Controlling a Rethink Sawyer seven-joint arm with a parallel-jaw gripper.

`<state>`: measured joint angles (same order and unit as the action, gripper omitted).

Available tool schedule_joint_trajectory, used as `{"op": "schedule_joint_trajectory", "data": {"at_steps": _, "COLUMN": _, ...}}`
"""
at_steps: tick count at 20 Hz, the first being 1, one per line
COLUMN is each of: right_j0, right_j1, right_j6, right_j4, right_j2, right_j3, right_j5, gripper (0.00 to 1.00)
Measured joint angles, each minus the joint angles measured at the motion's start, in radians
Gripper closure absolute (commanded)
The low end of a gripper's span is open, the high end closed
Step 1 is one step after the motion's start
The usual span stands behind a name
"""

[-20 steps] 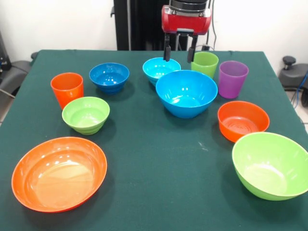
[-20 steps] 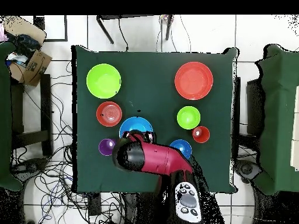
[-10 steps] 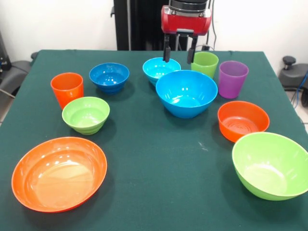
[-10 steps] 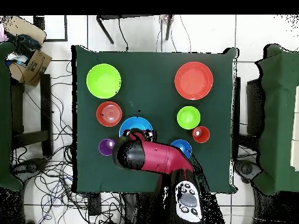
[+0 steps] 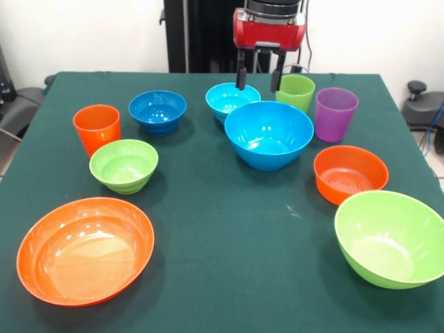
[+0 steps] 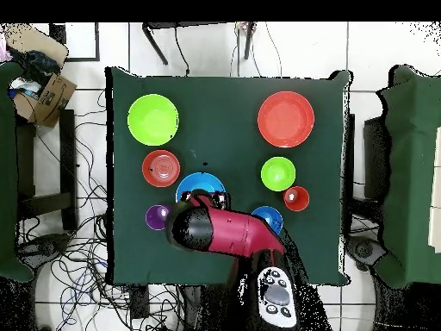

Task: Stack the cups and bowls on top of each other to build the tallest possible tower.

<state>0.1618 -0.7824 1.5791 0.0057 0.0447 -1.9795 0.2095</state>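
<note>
Arm comes down vertical at far side of bench (image 5: 208,208). Gripper (image 5: 259,72) released, empty, fingers pointing straight down above small light blue bowl (image 5: 229,99), between it and green cup (image 5: 295,91). Large blue bowl (image 5: 268,133) just in front. No stack; cups, bowls all apart.

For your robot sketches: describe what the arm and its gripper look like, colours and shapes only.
The gripper has two slim black fingers under a glossy red block with a dark cylinder above. From overhead the arm is a rounded red shell with a black end and a grey button panel.
</note>
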Motion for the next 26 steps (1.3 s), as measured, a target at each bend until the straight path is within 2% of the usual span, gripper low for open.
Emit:
{"op": "schedule_joint_trajectory", "data": {"at_steps": 12, "right_j0": -0.006, "right_j1": 0.040, "right_j6": 0.000, "right_j4": 0.001, "right_j2": -0.009, "right_j3": 0.043, "right_j5": 0.026, "gripper": 0.00}}
{"op": "schedule_joint_trajectory", "data": {"at_steps": 20, "right_j0": -0.025, "right_j1": 0.057, "right_j6": 0.000, "right_j4": 0.002, "right_j2": -0.021, "right_j3": 0.089, "right_j5": 0.030, "gripper": 0.00}}
{"op": "schedule_joint_trajectory", "data": {"at_steps": 26, "right_j0": -0.059, "right_j1": 0.074, "right_j6": 0.003, "right_j4": 0.019, "right_j2": -0.016, "right_j3": 0.132, "right_j5": 0.072, "gripper": 0.00}}
